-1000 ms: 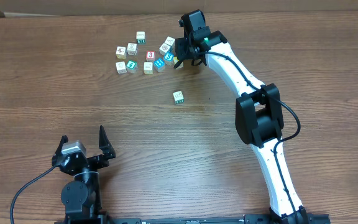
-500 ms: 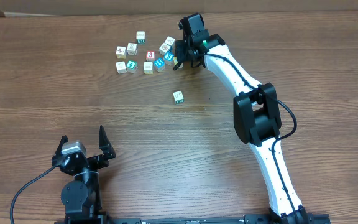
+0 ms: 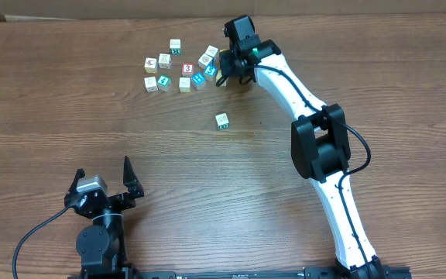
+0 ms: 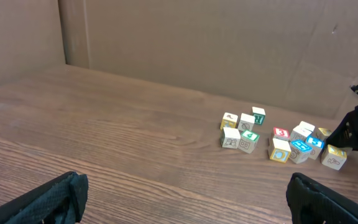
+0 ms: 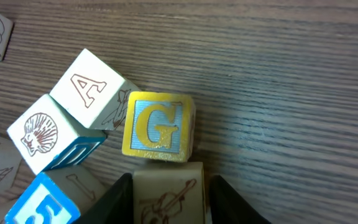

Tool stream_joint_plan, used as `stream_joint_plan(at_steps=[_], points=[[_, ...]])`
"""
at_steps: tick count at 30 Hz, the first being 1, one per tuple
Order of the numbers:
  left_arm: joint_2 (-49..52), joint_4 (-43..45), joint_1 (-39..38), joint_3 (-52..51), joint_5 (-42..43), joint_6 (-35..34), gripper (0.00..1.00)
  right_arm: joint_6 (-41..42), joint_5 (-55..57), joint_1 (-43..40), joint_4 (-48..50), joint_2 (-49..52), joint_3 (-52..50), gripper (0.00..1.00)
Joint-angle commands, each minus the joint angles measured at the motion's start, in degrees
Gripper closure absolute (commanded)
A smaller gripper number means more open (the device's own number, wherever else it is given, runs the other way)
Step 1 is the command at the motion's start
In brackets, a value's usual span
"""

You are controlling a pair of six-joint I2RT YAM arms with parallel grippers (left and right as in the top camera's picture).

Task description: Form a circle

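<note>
Brown wood-grain surface [image 3: 68, 132] fills my overhead feed, with most of the cubes up at the far edge. The circle [image 3: 206, 60] is the tight knot of cubes at the right end of that group, and my right gripper [image 3: 224, 74] is reaching down at its right side.

On the right wrist camera I see that knot close up. A yellow-framed G cube [image 5: 159, 127] touches a white A cube [image 5: 89, 87] on its left. A shell cube [image 5: 39, 134] is pressed against the A cube, and a blue 5 cube [image 5: 45, 202] sits at the lower left corner. Just below the G cube and touching it is a beige cube [image 5: 166, 196] with a brown line drawing. The right gripper's two fingers stand on either side of that beige cube, very close to it. I cannot tell whether they are pinching it.

Looser cubes [image 3: 163, 80] are scattered to the left of the circle. A lone cube [image 3: 221, 120] lies well apart, nearer me.

My left gripper [image 3: 103, 170] sits at the near edge, spread wide and holding nothing.
</note>
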Motion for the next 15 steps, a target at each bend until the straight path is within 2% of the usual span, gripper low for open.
stream_joint_plan(at_steps=[1,6,7,9,12,15], points=[[-0.6,0.0,-0.7,-0.2,0.5,1.1,0.0,-0.1,1.5,-0.3,-0.3,-3.9,3.3,0.65],[-0.6,0.0,-0.7,-0.2,0.5,1.1,0.01,-0.1,2.8,-0.7,-2.6,-9.3,3.4,0.69],[-0.6,0.0,-0.7,-0.2,0.5,1.1,0.0,-0.1,2.8,-0.8,-3.1,-10.4,3.4,0.66],[-0.6,0.0,-0.7,-0.2,0.5,1.1,0.0,-0.1,2.8,-0.9,-3.7,-11.7,3.4,0.51],[-0.6,0.0,-0.7,-0.2,0.5,1.1,0.01,0.0,2.7,-0.9,-4.1,-11.8,3.3,0.44],[-0.6,0.0,-0.7,-0.2,0.5,1.1,0.0,0.0,2.3,-0.7,-3.9,-10.4,2.4,0.44]])
